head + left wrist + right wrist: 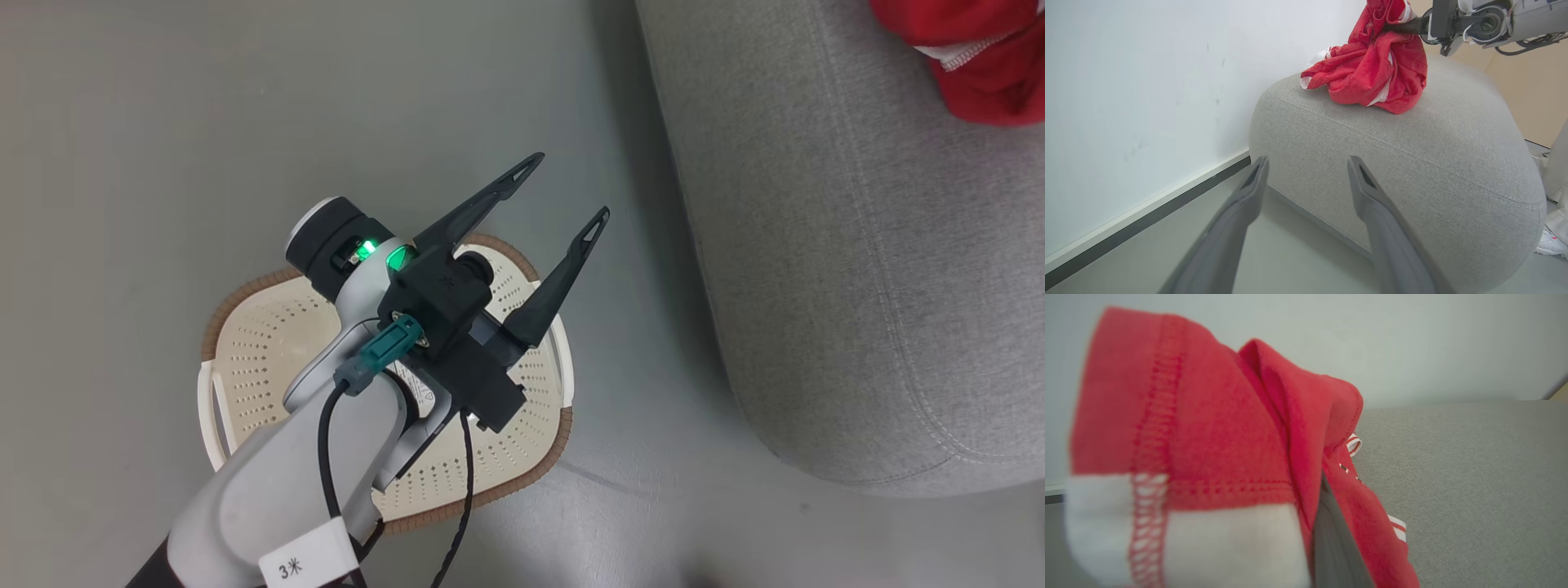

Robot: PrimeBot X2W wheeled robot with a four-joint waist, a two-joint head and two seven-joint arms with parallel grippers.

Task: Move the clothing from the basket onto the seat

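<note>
The bright red clothing (1376, 73) lies bunched on top of the light grey seat (1412, 143), its upper fold still lifted. My right gripper (1399, 27) is shut on that fold. In the right wrist view the clothing (1208, 437) drapes over one dark finger (1331, 539) and hides the other, with the seat (1474, 477) below. The cream basket (261, 359) stands on the floor with no garment in the part I can see. My left gripper (569, 186) hovers open above its far rim, holding nothing and pointing toward the seat (857, 245). The clothing (980, 57) shows at the top right.
A white wall with a dark skirting board (1147, 220) runs behind the seat. Grey floor (122, 163) lies around the basket, with a narrow strip between it and the seat. A person's white shoe (1551, 245) stands beside the seat's near end.
</note>
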